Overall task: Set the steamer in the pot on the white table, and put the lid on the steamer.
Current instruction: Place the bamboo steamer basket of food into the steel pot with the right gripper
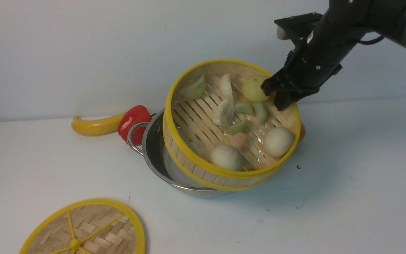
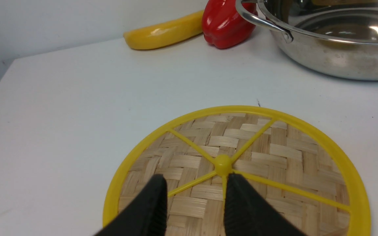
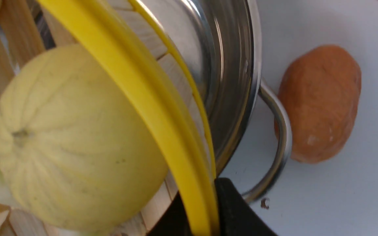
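Currently right pincer clamping narrow on steamer by yellow rim, on side above pot's right handle. Steamer hanging tilted over pot, opening facing camera, near edge lowest at pot's near rim, not seating yet; pot's left part showing uncovered, so basket needing shift toward pot's left handle, plus levelling. Lid lying flat on surface, well front-left of pot; left pincer hovering over it, jaws part-way apart, straddling spoke just short of centre knob, gripping nothing; left arm being nearer one for lid

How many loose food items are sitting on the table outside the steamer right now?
3: a yellow banana and a red pepper left of the pot, and a brown potato by its right handle. The steamer may hide others.
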